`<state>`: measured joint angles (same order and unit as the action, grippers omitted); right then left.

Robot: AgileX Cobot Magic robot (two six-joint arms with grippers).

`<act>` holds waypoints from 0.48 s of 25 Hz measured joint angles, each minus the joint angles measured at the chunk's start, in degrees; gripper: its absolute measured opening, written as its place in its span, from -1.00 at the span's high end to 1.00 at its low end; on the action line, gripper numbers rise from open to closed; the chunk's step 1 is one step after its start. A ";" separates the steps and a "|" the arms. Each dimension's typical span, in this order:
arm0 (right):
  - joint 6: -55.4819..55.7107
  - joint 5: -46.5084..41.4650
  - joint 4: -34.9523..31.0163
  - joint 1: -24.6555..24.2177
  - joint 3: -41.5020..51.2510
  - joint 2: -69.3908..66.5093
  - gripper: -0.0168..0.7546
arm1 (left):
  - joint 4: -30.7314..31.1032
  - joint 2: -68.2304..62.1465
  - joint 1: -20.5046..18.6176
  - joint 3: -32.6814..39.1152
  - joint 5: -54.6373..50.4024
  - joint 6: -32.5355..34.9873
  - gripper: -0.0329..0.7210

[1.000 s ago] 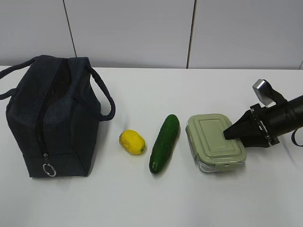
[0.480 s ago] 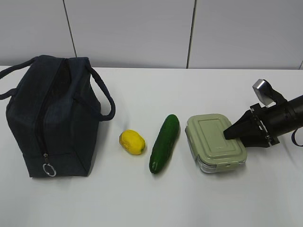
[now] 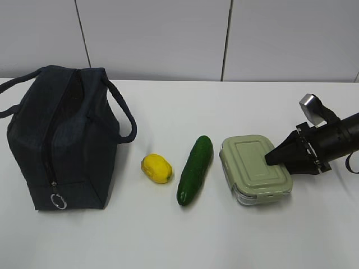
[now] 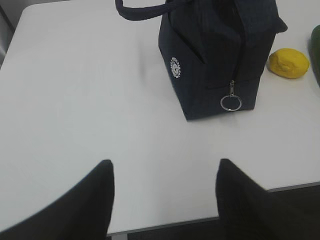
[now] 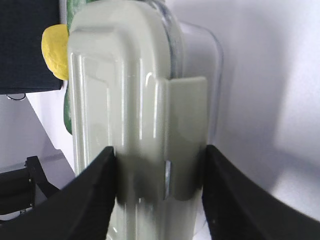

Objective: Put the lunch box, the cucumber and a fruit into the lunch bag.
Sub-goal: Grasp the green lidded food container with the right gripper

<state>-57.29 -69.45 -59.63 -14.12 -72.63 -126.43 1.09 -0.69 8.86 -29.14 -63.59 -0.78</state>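
The right gripper [image 3: 273,157] reaches in from the tabletop's right edge, its fingers [image 5: 95,195] clamped against the lunch box [image 3: 255,168]. The left gripper [image 4: 162,192] hangs with jaws apart above the tabletop's front-left edge, holding nothing.

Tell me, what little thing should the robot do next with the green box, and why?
Probably lift it a little. The right gripper already has its fingers on both sides of the lunch box, pressed against the lid, yet the box sits on the table. The lunch bag stands far over on the left, past the cucumber and fruit, so the box must rise first.
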 joint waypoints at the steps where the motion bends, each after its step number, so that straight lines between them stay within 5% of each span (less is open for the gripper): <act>1: 0.11 0.00 0.00 0.00 0.00 0.00 -0.05 | 0.00 0.00 0.00 0.00 0.00 0.00 -0.27; 12: 0.80 -0.09 0.00 0.00 0.00 0.00 -0.03 | 0.00 0.00 0.00 0.00 0.00 0.00 -0.27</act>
<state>-56.49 -69.54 -59.63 -14.12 -72.63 -126.43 1.09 -0.69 8.86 -29.14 -63.59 -0.78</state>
